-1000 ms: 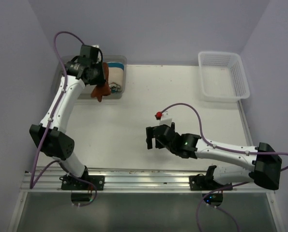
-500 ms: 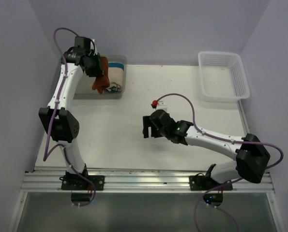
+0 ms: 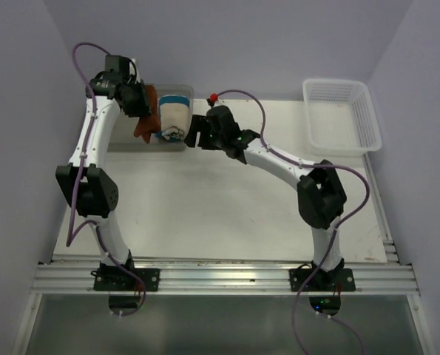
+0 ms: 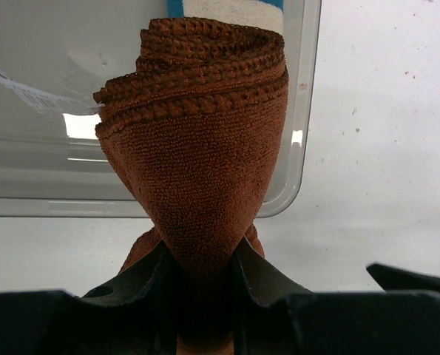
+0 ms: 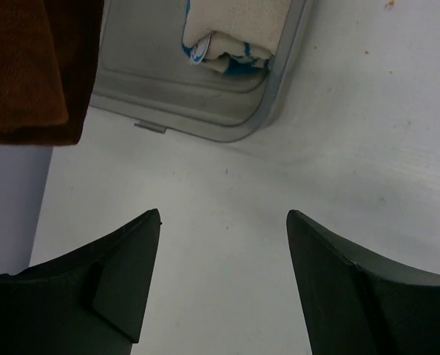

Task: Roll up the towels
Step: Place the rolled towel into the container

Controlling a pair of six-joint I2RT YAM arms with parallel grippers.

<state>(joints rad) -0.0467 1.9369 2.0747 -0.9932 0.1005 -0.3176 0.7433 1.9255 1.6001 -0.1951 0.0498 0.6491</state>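
The left claw (image 4: 203, 268) grips the bunched rust-brown cloth towel (image 4: 197, 163) above the clear plastic bin (image 5: 205, 130), while the right claw (image 5: 223, 222), spread and empty, is nearer and points at the folded blue-edged cream towel (image 5: 231, 33) lying just ahead inside that bin.

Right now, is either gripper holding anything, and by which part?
The left gripper pinches the rust-brown towel at one bunched end; the right gripper is open and holds nothing.
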